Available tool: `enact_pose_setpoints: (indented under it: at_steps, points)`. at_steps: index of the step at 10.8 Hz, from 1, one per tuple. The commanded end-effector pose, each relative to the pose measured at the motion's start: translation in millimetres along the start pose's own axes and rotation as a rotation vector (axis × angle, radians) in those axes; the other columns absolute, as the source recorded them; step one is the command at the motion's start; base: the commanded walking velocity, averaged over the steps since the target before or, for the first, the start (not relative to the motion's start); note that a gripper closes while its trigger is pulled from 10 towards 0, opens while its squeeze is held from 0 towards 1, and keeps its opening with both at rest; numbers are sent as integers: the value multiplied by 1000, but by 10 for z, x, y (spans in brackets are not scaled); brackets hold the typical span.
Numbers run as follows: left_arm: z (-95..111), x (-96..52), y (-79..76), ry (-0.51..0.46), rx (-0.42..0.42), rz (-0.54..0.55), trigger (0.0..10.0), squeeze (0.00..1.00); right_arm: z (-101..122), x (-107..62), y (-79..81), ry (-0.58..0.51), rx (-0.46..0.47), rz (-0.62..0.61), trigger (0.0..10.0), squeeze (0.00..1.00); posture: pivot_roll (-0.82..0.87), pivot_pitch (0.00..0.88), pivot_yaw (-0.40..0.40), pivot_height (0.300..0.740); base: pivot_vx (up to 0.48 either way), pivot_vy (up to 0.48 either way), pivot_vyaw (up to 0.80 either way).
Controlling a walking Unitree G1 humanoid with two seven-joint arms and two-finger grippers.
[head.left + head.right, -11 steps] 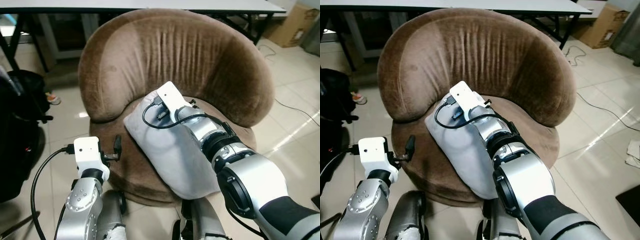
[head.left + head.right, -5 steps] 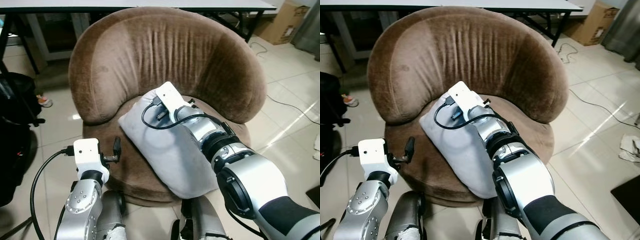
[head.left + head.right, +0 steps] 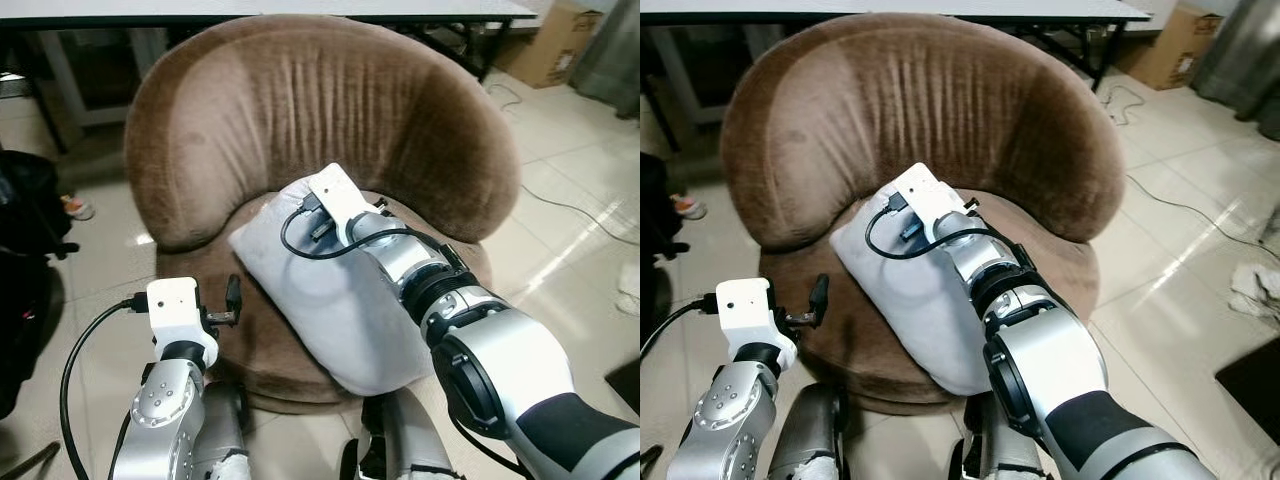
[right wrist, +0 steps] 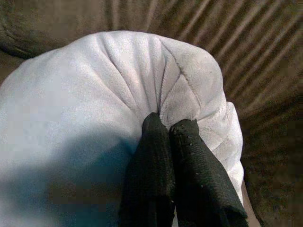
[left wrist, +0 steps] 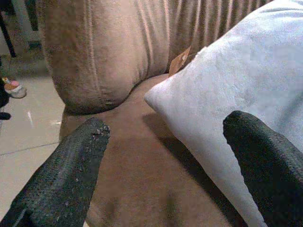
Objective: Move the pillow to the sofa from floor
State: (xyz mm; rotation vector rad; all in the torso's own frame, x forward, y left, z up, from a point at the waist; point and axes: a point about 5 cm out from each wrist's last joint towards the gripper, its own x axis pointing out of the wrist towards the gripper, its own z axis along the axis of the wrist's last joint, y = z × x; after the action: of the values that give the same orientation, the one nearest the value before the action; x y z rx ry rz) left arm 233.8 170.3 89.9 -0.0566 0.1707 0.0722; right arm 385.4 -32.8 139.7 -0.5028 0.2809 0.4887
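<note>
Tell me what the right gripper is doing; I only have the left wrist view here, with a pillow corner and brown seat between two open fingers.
Observer: The right gripper is shut on the pillow, pinching a puckered fold of its fabric near the top edge.
Operator: Report where the pillow sits.
Observer: It lies on the seat of the brown sofa, its upper end leaning against the backrest, its lower end overhanging the seat's front edge.
Operator: Give me the left gripper's place.
Observer: The left gripper is held at the seat's front left edge, apart from the pillow, touching nothing.
</note>
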Motion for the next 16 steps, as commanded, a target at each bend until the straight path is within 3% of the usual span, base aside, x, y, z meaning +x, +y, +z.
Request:
enact_pose_setpoints:
  at_steps: [1, 9, 10, 11, 12, 13, 16]
  points:
    - [31, 0, -43, -9, 1, -9, 10000, 0, -205, -13, 27, 77, 19, 17, 0, 0, 90, 0, -144, 563, 0, 0, 0]
    - [29, 23, -70, -10, -1, -13, 10000, 0, -205, -14, 18, 84, -15, 18, 0, 0, 91, 0, -147, 563, 0, 0, 0]
    - [33, 25, -67, -12, -1, -12, 10000, 0, -226, -15, 26, 102, -30, 18, 3451, 0, 91, 0, -148, 563, 0, 0, 0]
    - [31, 27, -72, -13, -2, -12, 10000, 0, -231, -16, 29, 104, -36, 22, 10000, 0, 91, 0, -150, 563, 0, 0, 0]
    - [31, 28, -71, -14, -3, -12, 10000, 0, -220, -14, 29, 96, -37, 22, 10000, 0, 91, 0, -150, 563, 0, 0, 0]
    - [28, 28, -78, -14, -4, -12, 10000, 0, -218, -15, 25, 93, -30, 23, 0, 0, 92, 0, -153, 563, 0, 0, 0]
    - [24, 25, -90, -14, -6, -11, 10000, 0, -220, -16, 14, 93, -19, 23, 0, 0, 91, 0, -160, 563, 0, 0, 0]
